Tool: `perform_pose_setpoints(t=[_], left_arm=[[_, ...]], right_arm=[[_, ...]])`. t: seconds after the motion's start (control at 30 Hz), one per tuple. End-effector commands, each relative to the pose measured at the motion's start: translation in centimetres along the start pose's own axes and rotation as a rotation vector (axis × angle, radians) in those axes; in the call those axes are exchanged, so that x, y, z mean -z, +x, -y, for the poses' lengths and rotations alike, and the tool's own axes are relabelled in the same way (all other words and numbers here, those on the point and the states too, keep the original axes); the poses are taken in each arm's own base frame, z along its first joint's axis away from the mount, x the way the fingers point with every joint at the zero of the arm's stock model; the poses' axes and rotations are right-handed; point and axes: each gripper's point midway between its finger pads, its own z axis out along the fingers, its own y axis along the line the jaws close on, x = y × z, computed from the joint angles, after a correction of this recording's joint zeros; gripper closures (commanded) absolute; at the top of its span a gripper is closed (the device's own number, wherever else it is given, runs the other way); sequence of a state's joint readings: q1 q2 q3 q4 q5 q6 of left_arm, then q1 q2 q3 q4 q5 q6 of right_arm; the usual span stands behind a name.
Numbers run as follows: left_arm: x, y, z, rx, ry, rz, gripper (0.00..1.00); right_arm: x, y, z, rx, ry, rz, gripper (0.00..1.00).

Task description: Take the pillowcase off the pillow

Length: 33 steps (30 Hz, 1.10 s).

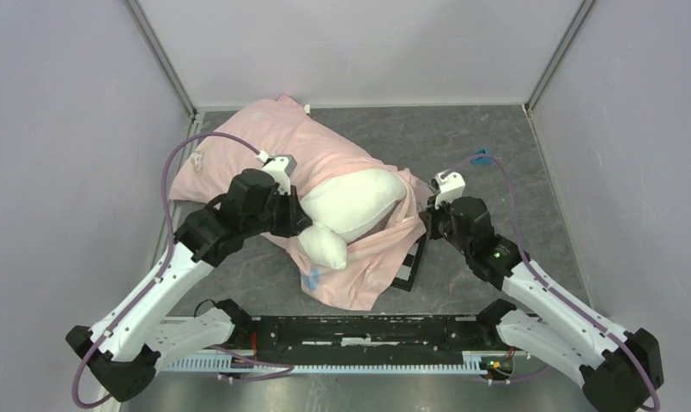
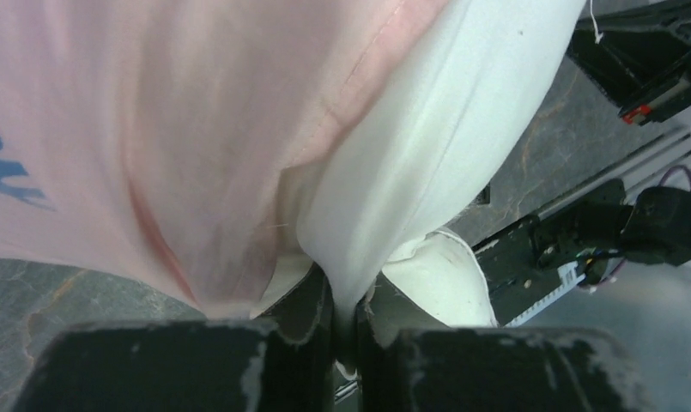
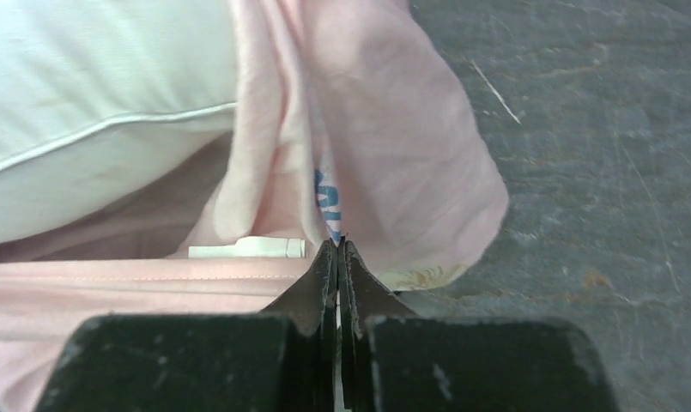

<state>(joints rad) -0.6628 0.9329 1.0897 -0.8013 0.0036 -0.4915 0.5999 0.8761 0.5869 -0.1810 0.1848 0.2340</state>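
Note:
The pale pink pillowcase lies from the back left to the table's middle, its open end spread toward the front. The white pillow bulges partly out of that opening. My left gripper is shut on a pinched fold of the white pillow, with the pink pillowcase hanging to its left. My right gripper is at the opening's right edge, shut on a fold of the pillowcase with blue print. The pillow lies to its upper left.
A black board sticks out from under the pillowcase's front right edge. A small blue object lies at the back right near my right arm's cable. Grey walls enclose the dark table on three sides. A black rail runs along the near edge.

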Motion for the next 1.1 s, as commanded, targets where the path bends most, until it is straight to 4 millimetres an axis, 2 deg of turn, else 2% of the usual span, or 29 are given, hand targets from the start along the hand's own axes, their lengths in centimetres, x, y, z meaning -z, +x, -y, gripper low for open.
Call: perform_pose_setpoints(t=[0.0, 0.13, 0.2, 0.23, 0.4, 0.43, 0.6, 0.7, 0.83, 0.93, 1.07], left_arm=[[2.5, -1.3, 2.9, -0.108, 0.164, -0.004, 0.77], [4.5, -2.8, 4.5, -0.173, 0.208, 0.019, 0.50], [5.1, -3.4, 5.1, -0.210, 0.202, 0.024, 0.33], [5.4, -3.8, 5.3, -0.229, 0.189, 0.031, 0.29], [5.1, -4.6, 9.1, -0.403, 0.103, 0.074, 0.25], [4.8, -4.8, 10.0, -0.434, 0.081, 0.082, 0.24], [0.4, -4.0, 14.5, -0.696, -0.083, 0.073, 0.20], [-2.7, -3.2, 16.1, -0.876, -0.215, 0.072, 0.15], [-5.5, -2.5, 18.0, -0.949, -0.222, 0.036, 0.11], [-7.1, -1.8, 18.4, -0.994, -0.239, 0.014, 0.08], [-9.6, -0.5, 17.2, -1.040, -0.308, -0.044, 0.06]], right_arm=[[0.5, -1.3, -1.0, 0.040, -0.110, 0.095, 1.00], [1.0, -3.4, -3.9, 0.042, -0.266, 0.158, 1.00], [1.2, -4.5, -4.7, 0.044, -0.307, 0.185, 1.00], [1.2, -5.0, -5.0, 0.043, -0.318, 0.197, 1.00], [1.2, -5.8, -4.5, 0.040, -0.283, 0.201, 1.00], [1.1, -5.1, -4.0, 0.036, -0.256, 0.169, 1.00], [0.9, -2.8, -1.7, -0.007, -0.133, 0.095, 1.00], [0.9, -0.8, -1.0, -0.053, -0.098, 0.077, 1.00], [1.2, 0.9, -0.4, -0.120, -0.077, 0.115, 1.00], [1.4, 1.7, 0.1, -0.157, -0.059, 0.140, 1.00], [1.5, 2.7, 0.7, -0.200, -0.032, 0.157, 1.00]])
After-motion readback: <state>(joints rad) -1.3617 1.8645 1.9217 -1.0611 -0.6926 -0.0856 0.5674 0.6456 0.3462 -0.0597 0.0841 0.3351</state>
